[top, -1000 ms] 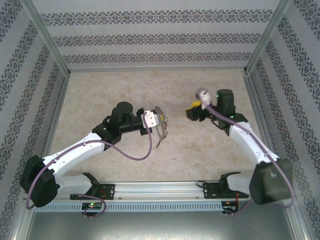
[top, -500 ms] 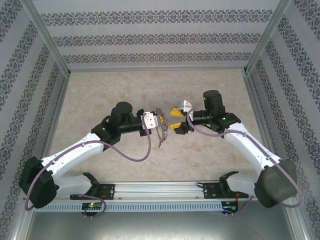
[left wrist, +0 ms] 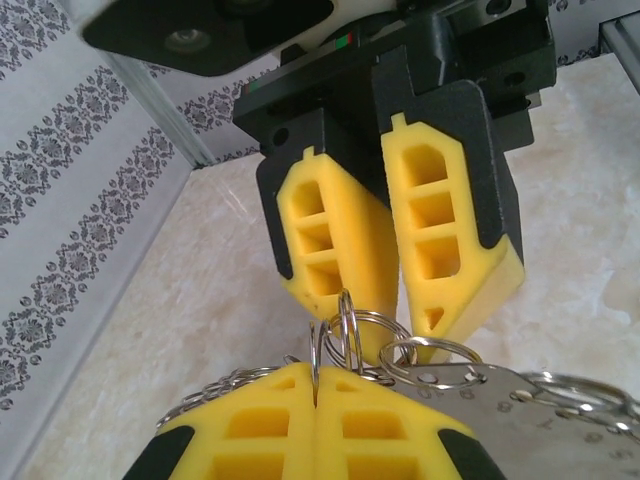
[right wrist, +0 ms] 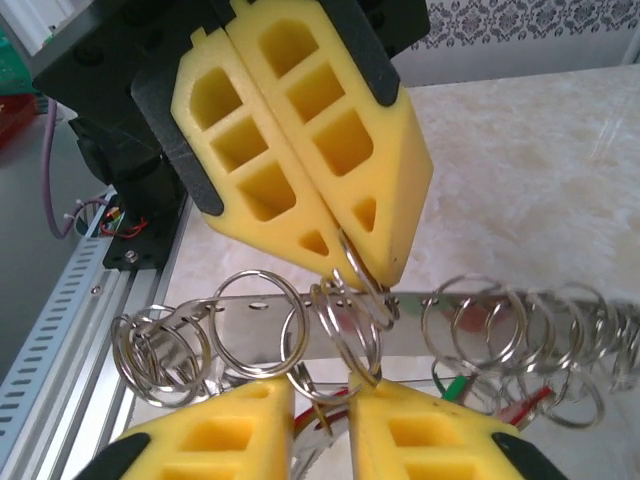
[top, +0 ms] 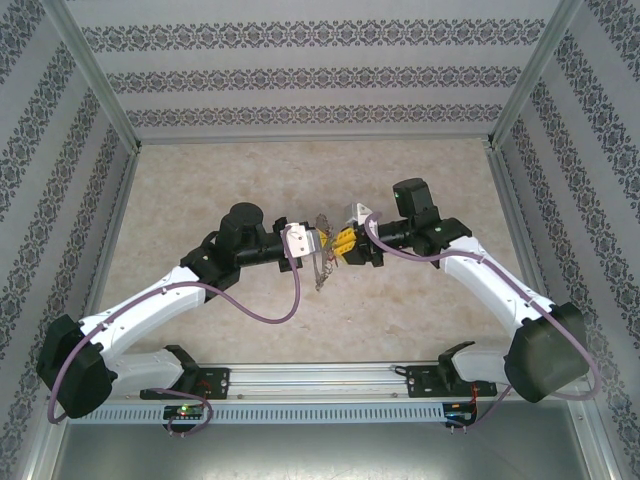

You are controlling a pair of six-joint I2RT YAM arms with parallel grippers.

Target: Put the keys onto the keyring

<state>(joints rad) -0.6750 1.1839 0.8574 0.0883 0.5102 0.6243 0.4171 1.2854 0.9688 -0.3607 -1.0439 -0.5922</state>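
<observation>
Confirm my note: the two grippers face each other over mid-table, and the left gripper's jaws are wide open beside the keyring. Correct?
One detail is wrong. The left gripper is not wide open beside the keyring. It is shut on it, and the left wrist view shows its yellow fingers pressed together around one small ring. The right gripper does face it over mid-table.

top external: high, from near edge, looking down on whole table (top: 420,170) | left wrist: close, facing right gripper (left wrist: 388,330) | right wrist: close, facing left gripper (right wrist: 355,265) | shared: keyring (right wrist: 405,335), mid-frame
</observation>
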